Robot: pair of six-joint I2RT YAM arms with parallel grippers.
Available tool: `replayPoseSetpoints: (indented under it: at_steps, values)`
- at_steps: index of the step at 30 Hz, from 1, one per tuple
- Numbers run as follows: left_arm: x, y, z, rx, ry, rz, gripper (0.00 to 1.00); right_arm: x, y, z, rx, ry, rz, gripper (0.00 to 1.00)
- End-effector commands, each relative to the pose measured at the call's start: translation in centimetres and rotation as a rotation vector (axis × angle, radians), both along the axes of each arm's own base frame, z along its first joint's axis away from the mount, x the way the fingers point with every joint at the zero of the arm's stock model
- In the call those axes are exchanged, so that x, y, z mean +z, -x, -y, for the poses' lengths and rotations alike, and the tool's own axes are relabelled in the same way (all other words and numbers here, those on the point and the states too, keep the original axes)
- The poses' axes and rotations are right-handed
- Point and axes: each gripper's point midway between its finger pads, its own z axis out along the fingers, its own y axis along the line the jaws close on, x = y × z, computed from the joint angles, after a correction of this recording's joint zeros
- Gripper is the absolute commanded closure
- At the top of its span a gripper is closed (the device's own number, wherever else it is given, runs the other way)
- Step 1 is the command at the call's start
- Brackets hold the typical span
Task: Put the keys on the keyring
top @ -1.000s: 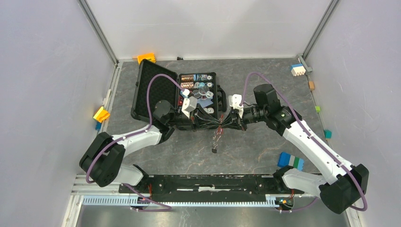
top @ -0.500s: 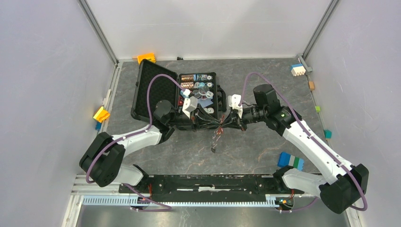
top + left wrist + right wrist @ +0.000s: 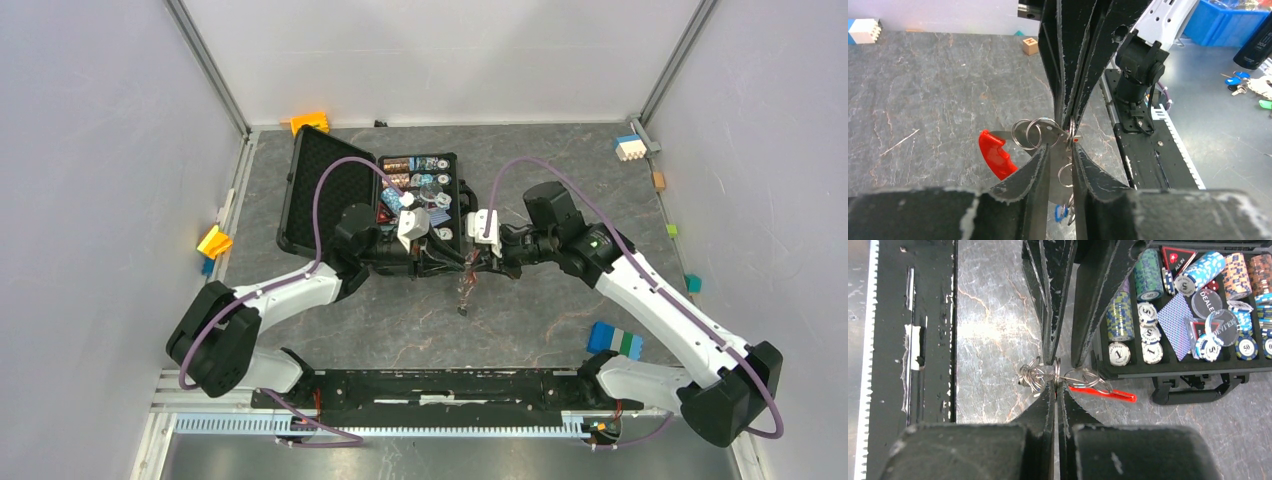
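**Ana:** Right end effector (image 3: 1055, 384) is clamped tight, pinching the keyring (image 3: 1068, 377) edge-on. It is up in the air over the tabletop (image 3: 993, 315), just in front of the black case (image 3: 1148, 374).

**Ben:** Left end effector (image 3: 1060, 151) meets it tip to tip with its jaws a little apart. Rings sit in the gap, but I can't see it gripping anything.

**Ana:** So one thin pinch carries the whole bunch. The red tag (image 3: 1103, 392) sticks out sideways, and a blue-headed key (image 3: 1060, 213) dangles low. I can't pick out the red-headed one.

**Ben:** That's my worry. Slick wire held on its edge could swivel or squirt out if the left side nudges it. Then everything drops to the tabletop.

**Ana:** And the rings are bunched together, so a closing left jaw might grab the wrong loop. It could also drag the ring out of the pinch.

**Ben:** What about the case?

**Ana:** It lies open with its lid (image 3: 320, 190) laid back. The tray holds rows of poker chips (image 3: 1150, 270), a blue-backed stack of cards (image 3: 1175, 315) and a clear dealer button (image 3: 1205, 300). A dropped key bouncing in among those would be awkward to fish out.
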Motion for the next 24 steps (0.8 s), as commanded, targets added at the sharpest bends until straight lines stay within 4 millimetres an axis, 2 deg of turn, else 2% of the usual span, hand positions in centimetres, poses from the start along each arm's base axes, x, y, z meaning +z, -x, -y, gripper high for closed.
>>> replayPoseSetpoints:
  at_steps: [1,14,18,24]
  values:
    - [1.5,-0.89,-0.13,0.012,0.003,0.079,0.69,1.47,-0.68,0.19,-0.01,0.018,0.076,1.0]
    - [1.97,-0.38,-0.61,-0.03,-0.047,0.114,0.4,1.29,-0.9,0.45,-0.009,0.126,0.106,1.0]
    - [1.92,-0.33,-0.65,-0.032,-0.048,0.122,0.37,1.34,-0.93,0.39,-0.013,0.165,0.12,1.0]
    - [1.75,-0.23,-0.57,-0.046,-0.035,0.155,0.37,1.27,-1.11,0.3,-0.013,0.22,0.144,1.0]
